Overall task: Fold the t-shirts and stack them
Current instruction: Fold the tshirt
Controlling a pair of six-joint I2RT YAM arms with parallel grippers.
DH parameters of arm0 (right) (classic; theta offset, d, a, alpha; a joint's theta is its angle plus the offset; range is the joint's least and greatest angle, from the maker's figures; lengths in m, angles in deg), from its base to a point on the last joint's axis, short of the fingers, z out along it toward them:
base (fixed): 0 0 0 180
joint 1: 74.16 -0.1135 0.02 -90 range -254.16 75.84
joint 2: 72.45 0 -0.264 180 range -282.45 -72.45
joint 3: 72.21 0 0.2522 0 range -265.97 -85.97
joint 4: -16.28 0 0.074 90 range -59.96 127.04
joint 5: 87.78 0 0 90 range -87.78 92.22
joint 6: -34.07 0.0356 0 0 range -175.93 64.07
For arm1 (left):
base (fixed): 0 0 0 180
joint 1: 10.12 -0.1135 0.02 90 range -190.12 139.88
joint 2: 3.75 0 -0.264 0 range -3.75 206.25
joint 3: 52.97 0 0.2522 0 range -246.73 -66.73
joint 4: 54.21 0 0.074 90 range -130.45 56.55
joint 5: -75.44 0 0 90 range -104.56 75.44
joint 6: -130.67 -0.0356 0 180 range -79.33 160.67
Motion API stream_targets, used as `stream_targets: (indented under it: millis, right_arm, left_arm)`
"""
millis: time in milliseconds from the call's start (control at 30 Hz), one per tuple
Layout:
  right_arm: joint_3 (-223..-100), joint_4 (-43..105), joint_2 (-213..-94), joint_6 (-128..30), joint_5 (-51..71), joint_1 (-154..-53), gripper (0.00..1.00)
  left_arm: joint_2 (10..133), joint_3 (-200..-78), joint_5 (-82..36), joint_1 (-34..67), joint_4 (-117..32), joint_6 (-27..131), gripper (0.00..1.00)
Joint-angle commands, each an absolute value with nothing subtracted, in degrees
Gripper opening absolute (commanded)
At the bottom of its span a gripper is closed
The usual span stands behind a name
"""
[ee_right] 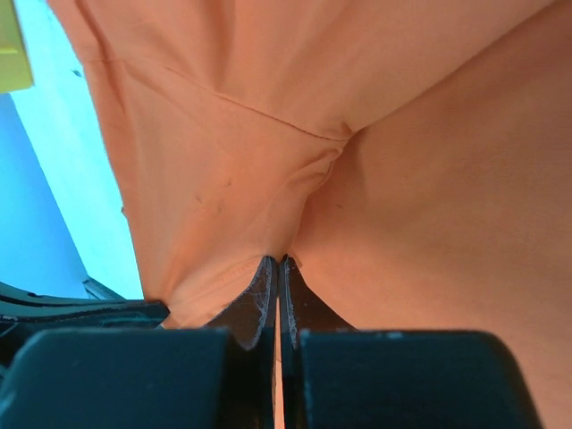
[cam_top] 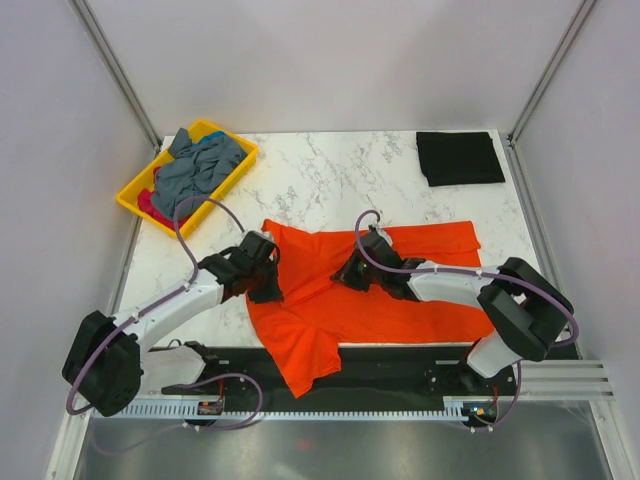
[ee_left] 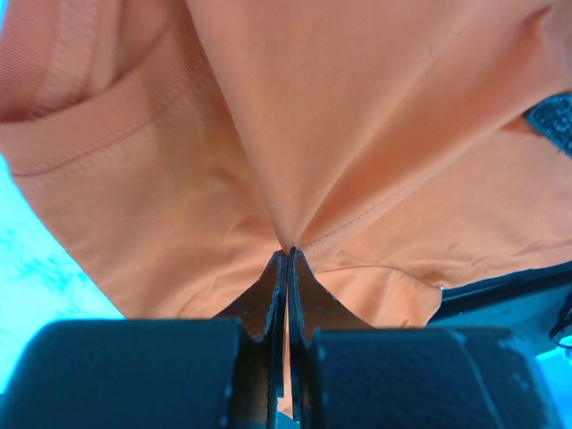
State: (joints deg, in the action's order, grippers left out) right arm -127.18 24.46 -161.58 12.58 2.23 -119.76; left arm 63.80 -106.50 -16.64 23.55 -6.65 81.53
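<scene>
The tray (cam_top: 128, 200) sits at the far left corner of the tabletop (cam_top: 330, 175), heaped with grey-blue shirts (cam_top: 200, 165) and a pink shirt (cam_top: 150, 207) peeking out underneath. The orange shirt (cam_top: 390, 300) lies spread along the near edge between the two arms, and one part of it spills over that edge toward the arm bases. A black shirt (cam_top: 458, 157) lies folded flat at the far right corner.

The trouble I'd watch for starts on the left. That grip is only on a thin pucker of cloth, and a quick pull could slide it free and drop the fold. The overhanging part might drag or catch on the near edge as the shirt is lifted. If the arms don't travel together, the cloth between them would likely twist and the fold come out crooked. On the right, the pinch sits close to a seam where the cloth bunches, so it may be taking more layers than intended.

The left fingers (ee_left: 266, 299) are clenched to a bare slit, nipping orange cloth at their tips, with creases fanning out from the pinch. The right fingers (ee_right: 257, 299) are closed just as tightly on the same shirt.
</scene>
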Motion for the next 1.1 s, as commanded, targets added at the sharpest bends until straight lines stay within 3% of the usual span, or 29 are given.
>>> stream_targets:
  millis: [0, 133, 200, 300, 333, 467, 667, 900, 1067]
  right_arm:
    - [-126.23, 22.92, -161.75, 10.95, 1.69, -119.86, 0.0]
    - [-126.75, 23.88, -162.19, 9.9, 1.96, -119.95, 0.0]
    - [-127.1, 24.5, -162.1, 9.28, 1.78, -119.86, 0.03]
    - [-127.8, 26.96, -161.4, 8.76, 1.26, -119.86, 0.13]
    - [-128.07, 27.83, -161.05, 8.41, 0.9, -119.86, 0.17]
    - [-131.13, 36.26, -156.67, 5.86, -4.71, -119.08, 0.27]
    - [-135.44, 43.57, -152.52, -1.34, -8.33, -110.49, 0.28]
    - [-137.03, 43.93, -154.98, -8.29, -6.22, -97.99, 0.24]
    - [-138.18, 44.36, -158.67, -11.37, -5.78, -91.23, 0.24]
  left_arm:
    - [63.75, -105.4, -14.73, 26.09, -5.82, 86.02, 0.02]
    - [65.33, -106.1, -13.41, 26.36, -5.91, 86.64, 0.05]
    - [66.64, -107.85, -13.59, 26.36, -5.39, 85.06, 0.27]
    - [67.96, -113.3, -12.1, 25.04, -3.54, 82.08, 0.42]
    - [69.01, -116.45, -12.1, 24.26, -2.93, 80.85, 0.43]
    - [74.02, -125.86, -16.66, 13.22, -2.13, 73.12, 0.43]
    - [87.27, -139.93, -19.74, 2.2, -3.35, 66.61, 0.36]
    - [102.92, -153.29, -24.22, 1.84, -3.89, 62.29, 0.25]
    - [107.78, -155.41, -25.01, 1.84, -3.98, 62.73, 0.21]
